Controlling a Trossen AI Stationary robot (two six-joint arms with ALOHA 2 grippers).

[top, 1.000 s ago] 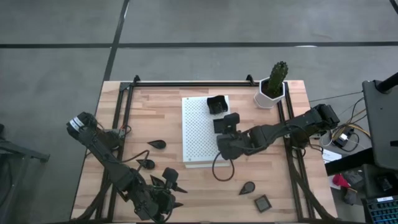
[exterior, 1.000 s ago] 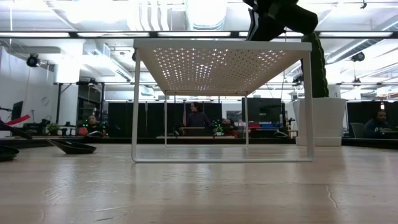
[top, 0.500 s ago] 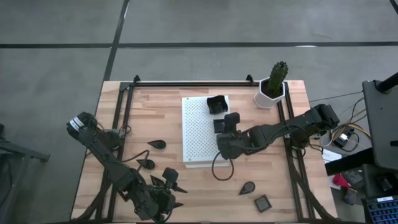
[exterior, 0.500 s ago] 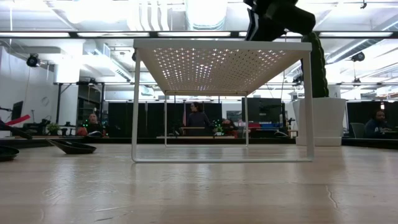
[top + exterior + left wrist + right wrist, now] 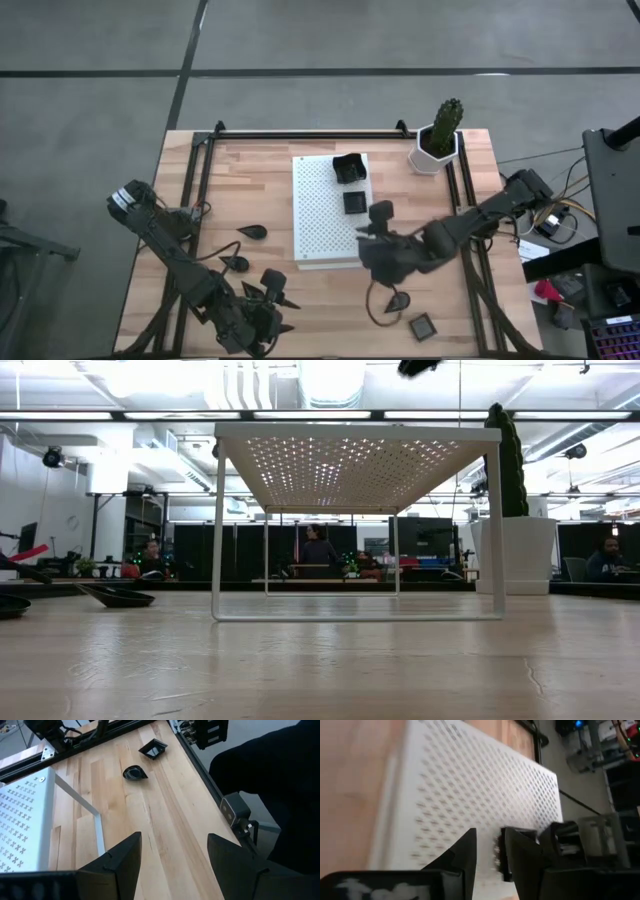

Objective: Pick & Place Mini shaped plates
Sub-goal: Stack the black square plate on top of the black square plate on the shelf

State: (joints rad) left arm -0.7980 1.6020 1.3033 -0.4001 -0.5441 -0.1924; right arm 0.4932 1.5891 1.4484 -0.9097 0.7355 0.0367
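Look first at the white perforated board [image 5: 322, 210] standing on thin legs mid-table: it carries two of the small dark plates near its right edge, a square one at the far corner [image 5: 347, 168] and a second square one [image 5: 354, 203] just nearer you. The white hexagonal pot [image 5: 436, 148] at the table's far right corner holds a green cactus [image 5: 447, 117].

The other plates you can see lie on the bare wood. A teardrop plate [image 5: 398, 300] and a square plate [image 5: 422, 325] sit near the front right; your left wrist camera shows this pair too, the teardrop [image 5: 133, 773] just beside the square [image 5: 153, 749] without touching. On the left side you have a leaf-shaped plate [image 5: 252, 232], another [image 5: 236, 264] nearer the front, and a cluster by the left arm's tip that is hard to separate from the arm itself.

Your right gripper [image 5: 378, 222] hangs just off the board's right edge, near the second square plate; its fingers [image 5: 465, 854] stand apart with nothing between them. Your left gripper [image 5: 172, 857] waits at the front left of the table, fingers partly open and empty.

From table height, only the underside of the board [image 5: 355, 435] shows, so the plates on it are hidden there, and the plates at the left edge [image 5: 118, 597] appear as thin dark slivers.
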